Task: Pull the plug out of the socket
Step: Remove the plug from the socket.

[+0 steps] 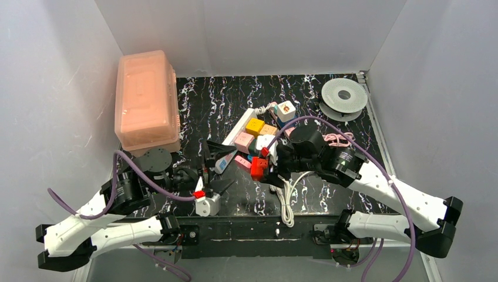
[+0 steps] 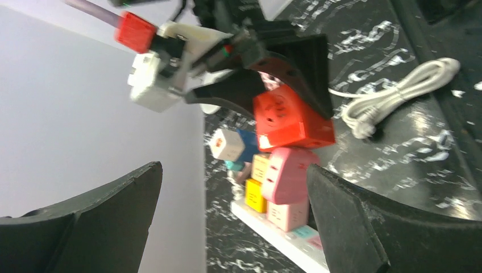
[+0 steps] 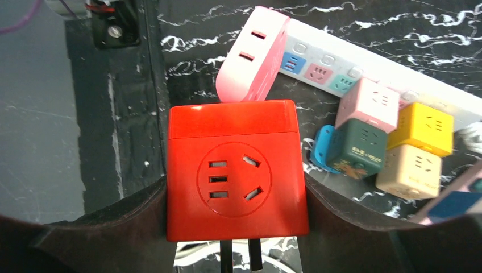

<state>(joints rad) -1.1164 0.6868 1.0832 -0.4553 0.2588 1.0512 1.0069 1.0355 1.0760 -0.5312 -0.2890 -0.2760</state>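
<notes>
While the right gripper (image 3: pixel 237 227) pinches the red plug (image 3: pixel 237 170) by two opposite sides, its fingers pressed flat against the cube, the plug hangs apart from the socket (image 3: pixel 392 65). Its round outlet face is turned to the wrist camera, and what look like two dark prongs poke back toward the palm, though that edge of the view is cramped. Just beyond the plug, a pink adapter (image 3: pixel 253 57) sits at the socket's near end. The socket lies flat on the black marbled table (image 1: pixel 235 100), outlet faces up. In the top view its long axis runs diagonally from near-left to far-right, with the white cord at the far end. A cluster of coloured cubes (image 3: pixel 409 133) crowds its middle. The left gripper (image 2: pixel 233 227) is spread wide, holding nothing, near-left of the socket.
</notes>
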